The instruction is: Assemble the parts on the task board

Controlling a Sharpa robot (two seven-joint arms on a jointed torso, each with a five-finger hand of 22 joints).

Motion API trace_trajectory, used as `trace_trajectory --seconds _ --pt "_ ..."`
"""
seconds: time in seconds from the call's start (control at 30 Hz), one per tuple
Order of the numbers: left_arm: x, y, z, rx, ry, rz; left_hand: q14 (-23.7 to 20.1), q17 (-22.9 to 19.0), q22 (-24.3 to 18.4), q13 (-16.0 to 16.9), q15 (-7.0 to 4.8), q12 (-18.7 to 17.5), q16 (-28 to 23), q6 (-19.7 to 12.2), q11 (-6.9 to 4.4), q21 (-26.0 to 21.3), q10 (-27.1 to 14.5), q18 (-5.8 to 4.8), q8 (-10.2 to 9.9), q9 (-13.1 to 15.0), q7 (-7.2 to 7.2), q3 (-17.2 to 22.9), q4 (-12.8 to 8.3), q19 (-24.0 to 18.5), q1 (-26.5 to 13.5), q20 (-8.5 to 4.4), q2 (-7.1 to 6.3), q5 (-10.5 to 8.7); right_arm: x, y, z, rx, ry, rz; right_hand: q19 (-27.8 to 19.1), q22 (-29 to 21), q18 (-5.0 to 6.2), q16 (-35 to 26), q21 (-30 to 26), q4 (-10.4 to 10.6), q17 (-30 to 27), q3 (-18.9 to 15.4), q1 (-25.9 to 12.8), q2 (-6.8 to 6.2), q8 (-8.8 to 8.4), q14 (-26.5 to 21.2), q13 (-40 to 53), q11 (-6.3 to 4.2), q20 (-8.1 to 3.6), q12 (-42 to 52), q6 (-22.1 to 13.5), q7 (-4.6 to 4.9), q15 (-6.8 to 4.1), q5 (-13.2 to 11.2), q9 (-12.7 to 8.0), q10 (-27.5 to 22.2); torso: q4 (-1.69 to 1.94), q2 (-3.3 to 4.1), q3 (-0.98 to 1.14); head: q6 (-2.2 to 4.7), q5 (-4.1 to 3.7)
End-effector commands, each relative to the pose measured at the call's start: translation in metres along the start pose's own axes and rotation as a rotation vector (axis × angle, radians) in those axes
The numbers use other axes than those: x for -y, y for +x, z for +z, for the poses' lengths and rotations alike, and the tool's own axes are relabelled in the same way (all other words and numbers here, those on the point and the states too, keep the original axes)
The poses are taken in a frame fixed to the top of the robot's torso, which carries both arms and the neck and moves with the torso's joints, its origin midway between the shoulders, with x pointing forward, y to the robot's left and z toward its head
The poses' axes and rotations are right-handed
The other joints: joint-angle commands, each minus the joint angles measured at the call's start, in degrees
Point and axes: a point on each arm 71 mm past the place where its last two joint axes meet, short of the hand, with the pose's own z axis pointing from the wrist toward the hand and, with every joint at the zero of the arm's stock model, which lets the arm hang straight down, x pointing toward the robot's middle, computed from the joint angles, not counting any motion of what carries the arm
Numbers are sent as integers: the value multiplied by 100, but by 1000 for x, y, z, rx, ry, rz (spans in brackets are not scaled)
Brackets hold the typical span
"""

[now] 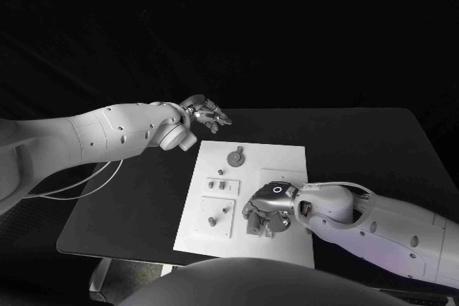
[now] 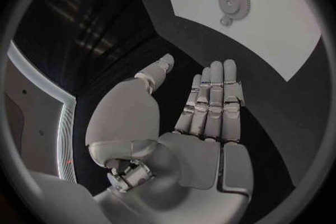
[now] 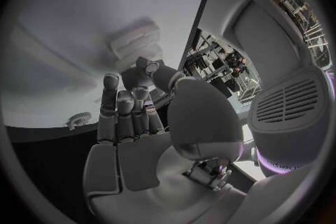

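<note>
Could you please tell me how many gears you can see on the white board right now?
1: a round gear lies on the far part of the white board. The right hand covers part of the near end, so more may be hidden there.

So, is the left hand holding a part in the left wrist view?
No, the left hand is flat with fingers straight and nothing in it, above the black table beside the board.

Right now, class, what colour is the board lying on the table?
White board on a black table; head view shows it best.
</note>
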Motion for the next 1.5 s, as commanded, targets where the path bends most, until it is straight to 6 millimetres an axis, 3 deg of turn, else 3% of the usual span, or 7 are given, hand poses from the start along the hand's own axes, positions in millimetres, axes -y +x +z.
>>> trace_trajectory --seconds 0.03,0.53,0.7,0.93,1.13,1.33,1.5 --pt "1 1 0 -8 6 1 34 11 9 -8 12 3 -32 -33 -1 -24 -42 86 23 -9 -1 -15 26 43 1 -8 -17 -3 2 1 -1 -13 24 -5 -38 79 35 34 20 8 -13 -19 4 -85 -47 -51 -13 7 19 45 -119 -36 6 24 -42 -49 3 -1 -2 1 2" --pt "1 0 0 -7 5 2 34 15 11 -8 11 4 -34 -37 -2 -26 -42 87 24 -9 -1 -17 24 43 8 -8 -17 -3 4 1 -6 3 31 -3 -42 72 35 53 20 12 -37 -16 9 -119 -89 -69 -40 19 25 67 -313 -68 18 26 -97 -70 3 -1 -2 1 -1" --pt "0 -1 -1 -4 4 2 34 16 12 -7 11 5 -34 -38 -2 -27 -42 88 24 -9 0 -18 23 44 11 -8 -16 -3 7 -6 -16 67 35 12 -4 75 35 91 47 11 -45 -11 23 -101 -41 -39 -48 16 13 105 -294 10 19 25 -98 -50 -7 -2 3 1 -12" --pt "0 -1 -1 -4 7 2 34 18 13 -7 11 5 -35 -38 -2 -28 -42 88 26 -9 0 -19 24 44 13 -8 -14 -3 18 -20 -34 122 57 61 82 74 35 144 98 17 -71 -42 -45 -100 48 41 -79 -11 -18 163 -245 137 7 22 -102 20 -5 -3 3 1 -65" --pt "0 -2 -1 -2 7 2 34 19 14 -7 12 6 -37 -37 -2 -29 -41 87 27 -8 0 -20 24 44 14 -7 -14 -3 36 -34 -60 128 112 117 123 62 35 156 110 24 -105 -70 -158 -97 129 80 -119 -26 -37 181 -183 269 -4 24 -111 55 -10 -2 5 1 -130" --pt "0 -2 -1 -1 8 2 33 21 15 -6 12 7 -38 -36 -3 -31 -40 87 29 -8 -1 -22 23 44 17 -7 -14 -3 52 -38 -83 130 170 149 112 54 35 158 100 4 -138 -7 -32 -49 310 82 -159 -34 -63 194 60 247 -18 27 -77 53 -14 -3 0 1 -180" --pt "0 -1 -1 -2 8 2 33 22 16 -6 12 8 -39 -35 -3 -32 -39 87 31 -7 -1 -23 22 43 20 -7 -14 -3 65 -30 -98 112 215 166 93 55 35 157 94 4 -151 22 41 -31 396 70 -175 -44 -59 203 186 200 -20 27 -58 48 -10 -2 10 1 -211"
